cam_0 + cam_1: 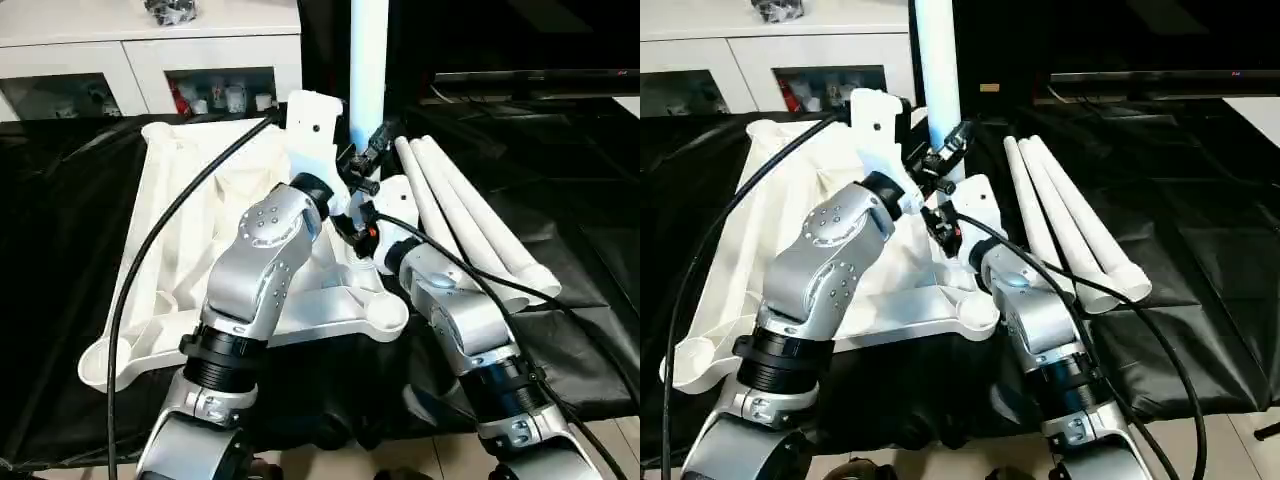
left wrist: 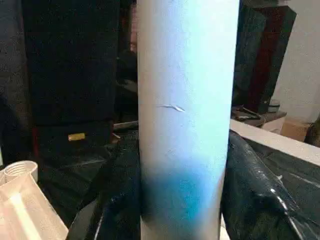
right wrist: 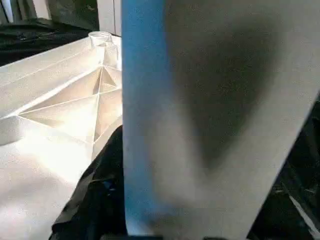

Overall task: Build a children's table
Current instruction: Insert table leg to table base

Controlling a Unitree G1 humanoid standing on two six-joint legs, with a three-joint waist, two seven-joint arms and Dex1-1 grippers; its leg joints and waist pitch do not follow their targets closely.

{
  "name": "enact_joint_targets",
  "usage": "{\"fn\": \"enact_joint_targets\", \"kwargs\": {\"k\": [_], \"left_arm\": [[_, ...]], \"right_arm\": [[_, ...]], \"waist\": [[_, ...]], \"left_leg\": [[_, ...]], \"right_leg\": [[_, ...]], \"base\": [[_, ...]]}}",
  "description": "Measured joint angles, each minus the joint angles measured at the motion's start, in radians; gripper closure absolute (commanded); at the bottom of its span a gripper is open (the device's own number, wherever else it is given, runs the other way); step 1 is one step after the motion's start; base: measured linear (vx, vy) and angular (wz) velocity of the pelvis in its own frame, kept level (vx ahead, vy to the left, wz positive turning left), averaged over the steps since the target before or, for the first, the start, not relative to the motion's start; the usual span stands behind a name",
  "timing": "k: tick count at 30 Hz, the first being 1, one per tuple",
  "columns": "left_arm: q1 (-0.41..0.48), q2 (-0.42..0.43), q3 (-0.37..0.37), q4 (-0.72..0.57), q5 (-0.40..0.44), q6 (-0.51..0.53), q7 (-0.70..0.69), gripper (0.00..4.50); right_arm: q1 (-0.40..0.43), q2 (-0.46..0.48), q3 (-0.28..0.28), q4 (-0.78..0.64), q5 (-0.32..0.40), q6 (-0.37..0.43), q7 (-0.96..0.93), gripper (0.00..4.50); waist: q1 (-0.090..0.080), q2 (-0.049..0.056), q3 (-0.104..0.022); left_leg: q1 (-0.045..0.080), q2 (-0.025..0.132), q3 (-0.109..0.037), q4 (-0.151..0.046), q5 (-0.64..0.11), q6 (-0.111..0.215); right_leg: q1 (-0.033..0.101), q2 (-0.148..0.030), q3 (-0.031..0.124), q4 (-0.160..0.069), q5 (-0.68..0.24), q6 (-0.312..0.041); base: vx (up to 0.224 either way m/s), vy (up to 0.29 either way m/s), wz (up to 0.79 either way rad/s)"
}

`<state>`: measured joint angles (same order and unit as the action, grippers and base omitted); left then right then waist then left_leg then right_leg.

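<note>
Between both claws, upright leg [image 1: 367, 60]; left claw [image 1: 362, 158] pinching it, right claw [image 1: 362, 222] grip unclear.

Kind of place: a furnished room of a home, a living room by the look of it.
Storage: a white cabinet [image 1: 150, 50] is set along the far wall; small objects are kept behind its glass doors [image 1: 222, 92], too small to be told apart.
Screen: a dark flat screen [image 1: 535, 80] is seen at the far right, as on a television stand.
Other furniture: tall dark units [image 2: 70, 65] and a low shelf with small items [image 2: 260, 112] are seen against a pale wall [image 2: 302, 65].
Work surface: a black sheet [image 1: 590, 190] has been spread over a low surface.
Floor: pale tiles [image 1: 440, 460] are seen at the near edge.
</note>
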<state>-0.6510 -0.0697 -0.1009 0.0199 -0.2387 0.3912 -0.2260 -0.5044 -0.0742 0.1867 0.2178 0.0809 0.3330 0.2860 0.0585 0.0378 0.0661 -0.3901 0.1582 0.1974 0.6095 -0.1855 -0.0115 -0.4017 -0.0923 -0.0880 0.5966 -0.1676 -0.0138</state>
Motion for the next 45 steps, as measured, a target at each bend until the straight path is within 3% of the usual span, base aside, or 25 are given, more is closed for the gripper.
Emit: {"fn": "enact_joint_targets", "kwargs": {"k": [5,9,14,18,21,25,26,31,39,40,45], "left_arm": [[0.0,-0.019,0.044,0.001,-0.075,0.004,-0.037,1.69],[-0.004,0.003,0.086,0.01,-0.208,0.079,-0.164,1.59],[-0.019,0.059,0.109,0.052,-0.381,0.241,-0.379,1.59],[-0.041,0.066,0.117,0.064,-0.451,0.307,-0.442,1.59],[-0.06,0.078,0.121,0.062,-0.515,0.352,-0.487,1.59],[-0.069,0.083,0.132,0.044,-0.591,0.402,-0.526,1.98],[-0.069,0.083,0.134,0.041,-0.601,0.411,-0.533,2.21],[-0.069,0.09,0.136,0.036,-0.621,0.433,-0.552,2.56],[-0.069,0.08,0.137,0.036,-0.625,0.428,-0.52,2.66],[-0.069,0.078,0.137,0.036,-0.623,0.425,-0.511,2.66],[-0.067,0.07,0.169,0.039,-0.581,0.376,-0.413,2.68]], "right_arm": [[0.02,-0.025,-0.021,-0.019,0.091,-0.029,0.148,2.59],[0.044,-0.082,-0.034,-0.068,0.199,-0.005,0.313,2.59],[0.087,-0.226,-0.06,-0.164,0.345,0.096,0.57,2.59],[0.103,-0.289,-0.075,-0.208,0.419,0.161,0.67,2.59],[0.124,-0.333,-0.089,-0.264,0.524,0.252,0.741,2.59],[0.131,-0.372,-0.1,-0.316,0.615,0.338,0.804,2.59],[0.134,-0.374,-0.101,-0.321,0.625,0.344,0.813,2.59],[0.149,-0.411,-0.101,-0.342,0.658,0.384,0.845,2.59],[0.148,-0.414,-0.106,-0.348,0.667,0.399,0.835,2.59],[0.148,-0.413,-0.107,-0.348,0.666,0.399,0.83,2.03],[0.137,-0.405,-0.107,-0.363,0.608,0.377,0.734,1.54]], "waist": [[0.002,0.0,0.0],[0.003,0.0,0.0],[0.007,0.001,0.0],[0.007,0.001,0.0],[0.006,0.003,-0.001],[0.006,0.006,-0.003],[0.007,0.006,-0.003],[0.017,0.01,-0.005],[0.03,0.011,-0.006],[0.03,0.011,-0.006],[0.028,0.012,-0.006]], "left_leg": [[0.0,0.0,0.0,0.0,0.0,0.0],[0.0,0.0,0.0,0.001,0.001,0.002],[0.001,0.001,0.0,0.004,0.001,0.002],[0.003,0.001,0.0,0.006,0.0,0.001],[0.003,0.002,0.0,0.006,0.0,0.001],[0.004,0.002,0.0,0.007,0.0,0.001],[0.004,0.002,0.0,0.007,0.0,0.001],[0.004,0.002,0.0,0.008,0.0,0.001],[0.004,0.002,0.0,0.008,0.0,0.0],[0.004,0.002,0.0,0.008,0.0,0.0],[0.004,0.002,0.0,0.008,0.0,0.0]], "right_leg": [[0.0,0.0,0.0,0.0,0.0,0.0],[0.0,0.0,0.0,0.001,0.0,-0.001],[0.002,0.0,0.0,0.002,0.001,-0.001],[0.003,0.0,0.0,0.005,0.001,-0.001],[0.003,0.0,0.0,0.005,0.001,-0.001],[0.004,0.0,0.0,0.006,0.001,-0.001],[0.004,0.0,0.0,0.006,0.001,-0.001],[0.005,0.0,0.0,0.005,0.0,0.0],[0.005,0.0,0.0,0.005,-0.002,0.004],[0.005,0.0,0.0,0.005,-0.002,0.004],[0.004,0.0,0.0,0.005,-0.002,0.005]], "base": [[0.0,0.0,0.0],[0.0,0.0,0.0],[0.0,0.0,0.0],[0.0,0.0,0.0],[0.0,0.0,0.0],[0.0,0.0,0.0],[0.0,0.0,0.0],[0.0,0.0,0.0],[0.0,0.0,0.0],[0.0,0.0,0.0],[0.0,0.0,0.0]]}}
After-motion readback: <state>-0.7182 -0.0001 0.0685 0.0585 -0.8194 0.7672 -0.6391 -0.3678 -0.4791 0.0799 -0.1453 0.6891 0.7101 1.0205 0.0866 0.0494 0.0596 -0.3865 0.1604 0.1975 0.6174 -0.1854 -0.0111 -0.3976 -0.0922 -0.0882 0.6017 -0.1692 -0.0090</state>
